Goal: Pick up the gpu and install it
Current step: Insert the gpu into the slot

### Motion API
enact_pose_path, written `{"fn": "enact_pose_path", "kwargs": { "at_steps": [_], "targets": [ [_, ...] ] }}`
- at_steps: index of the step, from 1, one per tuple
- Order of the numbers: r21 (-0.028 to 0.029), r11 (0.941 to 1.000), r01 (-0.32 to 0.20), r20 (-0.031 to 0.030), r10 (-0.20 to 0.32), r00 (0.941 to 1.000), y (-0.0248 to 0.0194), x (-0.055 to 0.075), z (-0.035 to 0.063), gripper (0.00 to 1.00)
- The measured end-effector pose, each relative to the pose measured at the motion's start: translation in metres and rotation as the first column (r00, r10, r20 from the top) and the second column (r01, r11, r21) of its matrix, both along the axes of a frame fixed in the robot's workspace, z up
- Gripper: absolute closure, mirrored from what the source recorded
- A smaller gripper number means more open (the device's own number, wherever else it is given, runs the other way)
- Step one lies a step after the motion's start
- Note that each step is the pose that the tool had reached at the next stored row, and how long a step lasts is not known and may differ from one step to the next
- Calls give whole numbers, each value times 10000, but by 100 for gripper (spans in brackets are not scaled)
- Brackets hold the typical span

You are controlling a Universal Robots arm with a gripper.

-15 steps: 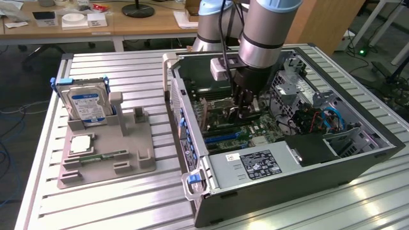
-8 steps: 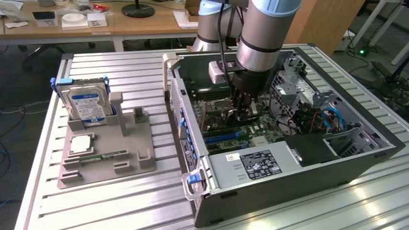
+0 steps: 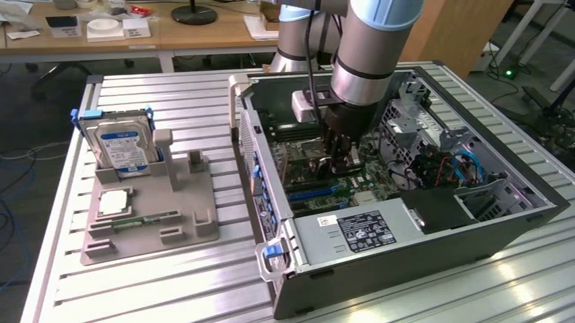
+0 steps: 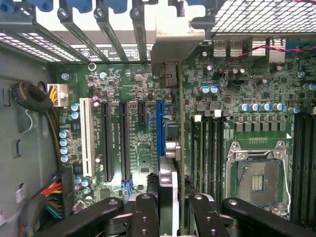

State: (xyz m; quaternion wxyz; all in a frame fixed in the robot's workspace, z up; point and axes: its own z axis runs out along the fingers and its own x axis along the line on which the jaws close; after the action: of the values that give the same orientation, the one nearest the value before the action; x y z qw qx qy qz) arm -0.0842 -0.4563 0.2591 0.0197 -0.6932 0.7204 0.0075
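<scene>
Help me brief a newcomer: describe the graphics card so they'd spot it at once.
Look inside the open computer case, over the green motherboard. The graphics card is the thin board held on edge in the end effector, near the blue slot. Unlike the parts around it, it has a silver bracket at one end.

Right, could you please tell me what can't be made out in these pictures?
1. Whether the gpu touches the motherboard: edge-on in the wrist view; behind the claw in the exterior view.
2. Text on the hard drive and power supply labels: exterior view, too small.
3. Case far wall: exterior view, partly behind the arm.
</scene>
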Motion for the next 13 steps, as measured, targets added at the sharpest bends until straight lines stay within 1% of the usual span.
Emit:
{"fn": "enact_pose_path", "kwargs": {
  "at_steps": [2,8,10,13],
  "targets": [
    [0,10000,1,-5,-1,10000,-17,-1,-7,72],
    [0,10000,-1,-14,1,10000,-20,-20,-40,72],
    [1,10000,1,-14,-1,10000,-29,-22,-46,72],
    [1,10000,0,-14,0,10000,-32,-42,-58,72]
  ]
}}
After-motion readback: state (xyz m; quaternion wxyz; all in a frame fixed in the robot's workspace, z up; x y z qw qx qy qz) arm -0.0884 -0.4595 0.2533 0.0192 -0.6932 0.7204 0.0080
